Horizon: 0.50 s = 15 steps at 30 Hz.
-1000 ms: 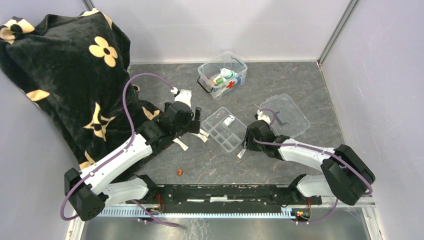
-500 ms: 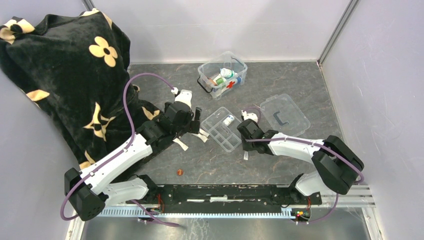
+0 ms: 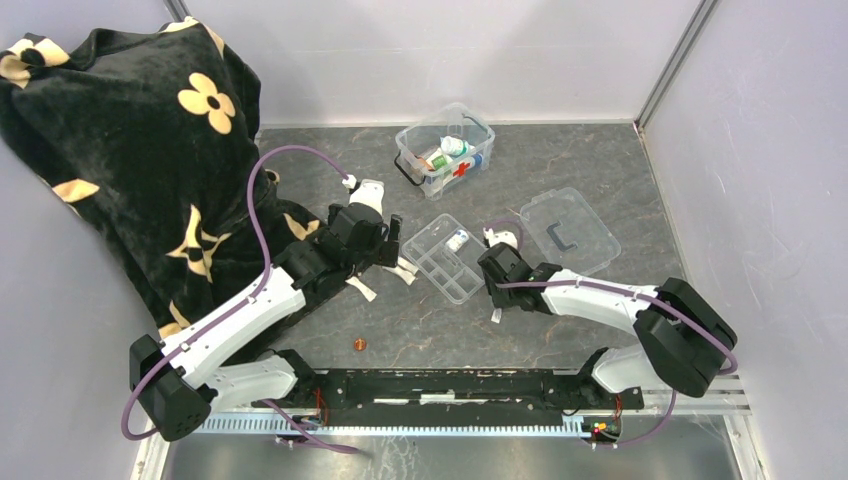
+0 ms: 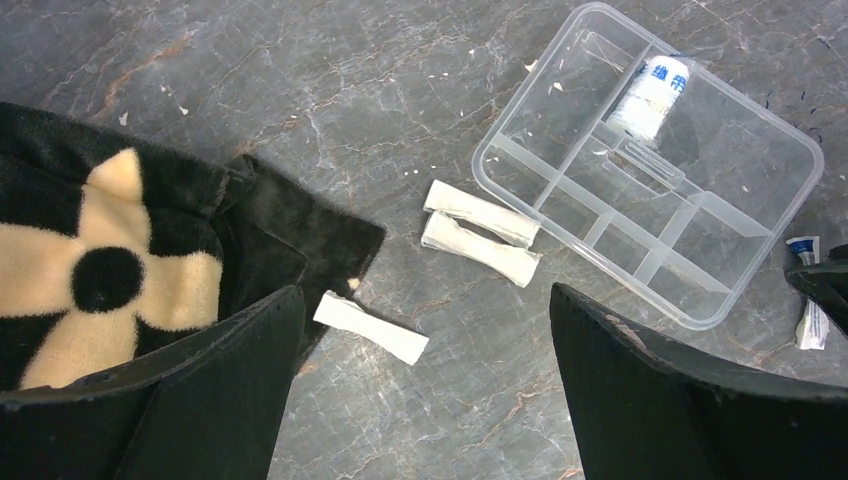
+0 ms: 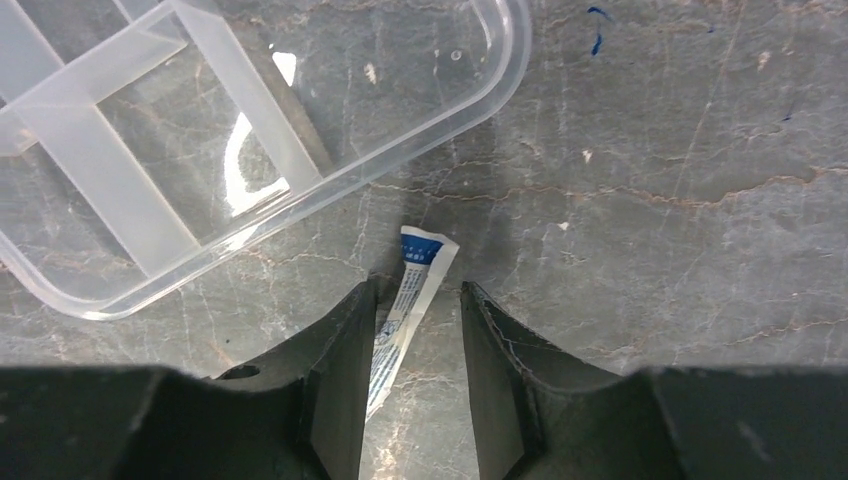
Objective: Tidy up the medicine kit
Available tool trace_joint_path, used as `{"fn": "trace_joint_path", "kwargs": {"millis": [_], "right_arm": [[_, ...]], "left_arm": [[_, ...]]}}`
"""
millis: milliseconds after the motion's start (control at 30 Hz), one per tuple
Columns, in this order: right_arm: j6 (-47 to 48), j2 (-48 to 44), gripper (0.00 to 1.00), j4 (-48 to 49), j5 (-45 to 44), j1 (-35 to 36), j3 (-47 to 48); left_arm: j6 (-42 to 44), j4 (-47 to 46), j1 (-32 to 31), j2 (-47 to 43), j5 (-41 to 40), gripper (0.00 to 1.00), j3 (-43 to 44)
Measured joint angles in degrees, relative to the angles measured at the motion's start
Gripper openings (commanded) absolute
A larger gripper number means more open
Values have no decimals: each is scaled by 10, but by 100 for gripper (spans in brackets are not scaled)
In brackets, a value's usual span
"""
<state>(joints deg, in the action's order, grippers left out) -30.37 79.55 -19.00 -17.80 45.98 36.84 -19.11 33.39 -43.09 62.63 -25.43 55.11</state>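
Note:
The medicine kit (image 3: 447,168), a clear box with a red cross and no lid on it, stands at the back and holds small bottles. My right gripper (image 3: 494,300) is low over the table beside the divided tray (image 3: 440,268). In the right wrist view its jaws (image 5: 418,290) stand narrowly apart around a thin white and blue packet (image 5: 405,310), which leans on the left finger. My left gripper (image 3: 375,268) is wide open and empty above three white bandage strips (image 4: 370,328), (image 4: 480,212), (image 4: 480,250). A small white roll (image 4: 652,95) lies in the tray (image 4: 700,322).
The flat clear lid (image 3: 570,230) with a black handle lies to the right of the tray. A black flowered blanket (image 3: 130,150) covers the left side, and its edge reaches my left gripper. A coin (image 3: 357,344) lies near the front. Walls close the back and the right.
My right gripper has turned a little beside the tray and settled over the packet. The left arm has not moved.

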Motion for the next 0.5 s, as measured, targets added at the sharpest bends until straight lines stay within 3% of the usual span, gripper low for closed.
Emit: {"fn": "trace_joint_path", "kwargs": {"millis": [200, 500], "right_arm": [[-14, 0, 38, -3, 21, 14, 0], [-47, -20, 18, -20, 13, 27, -7]], "left_arm": [[0, 0, 0, 0, 0, 98, 0], [0, 0, 3, 3, 0, 98, 0]]}}
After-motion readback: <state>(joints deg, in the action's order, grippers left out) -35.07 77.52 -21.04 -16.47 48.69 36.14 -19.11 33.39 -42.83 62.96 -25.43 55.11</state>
